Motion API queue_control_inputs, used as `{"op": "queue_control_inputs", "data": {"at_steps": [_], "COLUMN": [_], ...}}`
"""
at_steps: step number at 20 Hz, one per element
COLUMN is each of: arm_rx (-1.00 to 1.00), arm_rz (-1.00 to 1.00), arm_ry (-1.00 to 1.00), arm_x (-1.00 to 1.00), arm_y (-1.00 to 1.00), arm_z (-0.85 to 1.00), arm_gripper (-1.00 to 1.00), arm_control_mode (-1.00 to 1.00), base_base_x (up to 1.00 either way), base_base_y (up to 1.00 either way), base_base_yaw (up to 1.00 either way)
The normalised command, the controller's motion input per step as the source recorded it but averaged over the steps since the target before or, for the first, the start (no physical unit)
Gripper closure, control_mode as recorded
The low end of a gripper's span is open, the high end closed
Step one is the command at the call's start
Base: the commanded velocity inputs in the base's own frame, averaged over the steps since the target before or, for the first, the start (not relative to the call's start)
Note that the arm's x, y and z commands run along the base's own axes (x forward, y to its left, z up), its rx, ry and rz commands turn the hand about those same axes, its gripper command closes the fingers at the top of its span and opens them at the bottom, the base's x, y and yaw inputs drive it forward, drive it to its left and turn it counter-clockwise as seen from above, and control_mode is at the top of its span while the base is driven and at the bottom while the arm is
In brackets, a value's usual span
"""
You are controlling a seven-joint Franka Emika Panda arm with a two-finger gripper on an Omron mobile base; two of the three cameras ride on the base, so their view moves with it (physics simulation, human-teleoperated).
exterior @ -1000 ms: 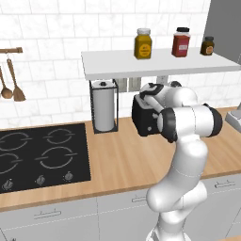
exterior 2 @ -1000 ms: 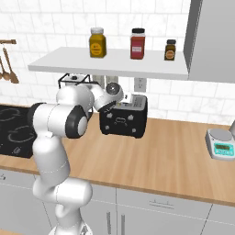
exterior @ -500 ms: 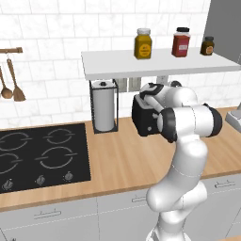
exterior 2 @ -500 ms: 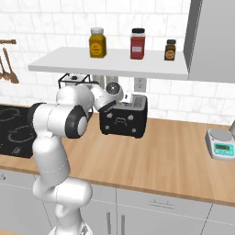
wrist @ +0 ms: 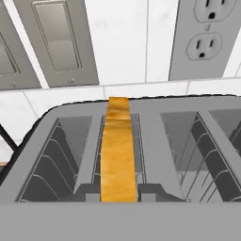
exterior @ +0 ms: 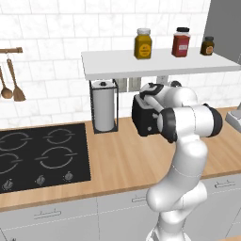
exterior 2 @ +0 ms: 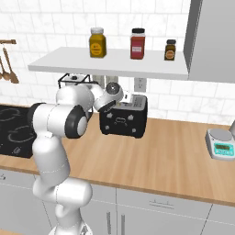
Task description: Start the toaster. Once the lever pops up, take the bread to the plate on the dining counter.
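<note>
The black toaster [exterior: 144,121] [exterior 2: 124,120] stands on the wood counter against the tiled wall. My hand hovers right over its top slots [wrist: 188,136]. One bread [wrist: 118,149] slice stands on edge in the second slot from the left, its brown crust facing up. My gripper [wrist: 119,192] is shut on the near end of the bread, one dark fingertip [wrist: 90,191] pressed against each side. From the base cameras the gripper [exterior 2: 122,98] sits at the toaster's top left end. The plate and the dining counter are out of view.
A paper towel roll in a wire holder [exterior: 103,106] stands left of the toaster, with the black cooktop [exterior: 37,157] beyond it. A shelf [exterior: 155,62] with three jars hangs low overhead. Wall sockets [wrist: 207,33] are behind. A kitchen scale [exterior 2: 221,143] sits far right.
The fingers have closed in from wide open onto the bread slice. The arm and the toaster have stayed where they were.
</note>
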Motion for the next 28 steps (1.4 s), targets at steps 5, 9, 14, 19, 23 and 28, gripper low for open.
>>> {"op": "queue_control_inputs", "data": {"at_steps": [5,9,14,19,23,28], "arm_rx": [0.0,0.0,0.0,0.0,0.0,0.0], "arm_rz": [0.0,0.0,0.0,0.0,0.0,0.0], "arm_ry": [0.0,0.0,-0.1,-0.15,-0.03,0.0], "arm_x": [-0.04,-0.14,-0.36,-0.4,-0.25,-0.24], "arm_y": [0.0,0.0,0.0,0.0,0.0,0.0], "arm_z": [0.07,0.14,0.24,0.28,0.4,0.42], "arm_gripper": [1.0,1.0,1.0,1.0,1.0,1.0], "arm_control_mode": [-1.0,-1.0,-1.0,-1.0,-1.0,-1.0], "base_base_x": [0.0,0.0,0.0,0.0,0.0,0.0], "base_base_y": [0.0,0.0,0.0,0.0,0.0,0.0], "base_base_yaw": [0.0,0.0,0.0,0.0,0.0,0.0]}}
